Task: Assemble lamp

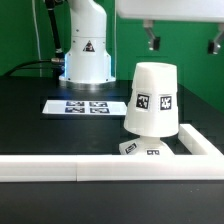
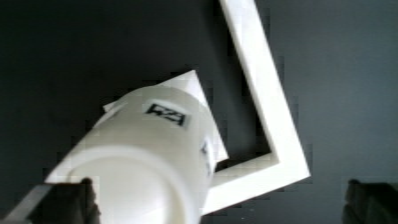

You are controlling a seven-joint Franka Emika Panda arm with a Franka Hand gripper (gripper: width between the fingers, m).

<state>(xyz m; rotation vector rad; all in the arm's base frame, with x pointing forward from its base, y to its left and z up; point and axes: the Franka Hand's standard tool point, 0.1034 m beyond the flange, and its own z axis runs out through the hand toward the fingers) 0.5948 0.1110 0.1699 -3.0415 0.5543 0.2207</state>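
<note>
The white cone shade stands upright, narrow end up, with square tags on its side. It sits over the flat base, of which only a tagged edge shows below it. The bulb is hidden. My gripper hangs high above and slightly to the exterior view's right of the shade, jaws wide apart and empty. In the wrist view the shade fills the lower part beside one dark finger. The gripper holds nothing.
The long white rail runs along the front and turns back at the exterior view's right; it also shows in the wrist view. The marker board lies behind the shade. The arm's white pedestal stands at the back.
</note>
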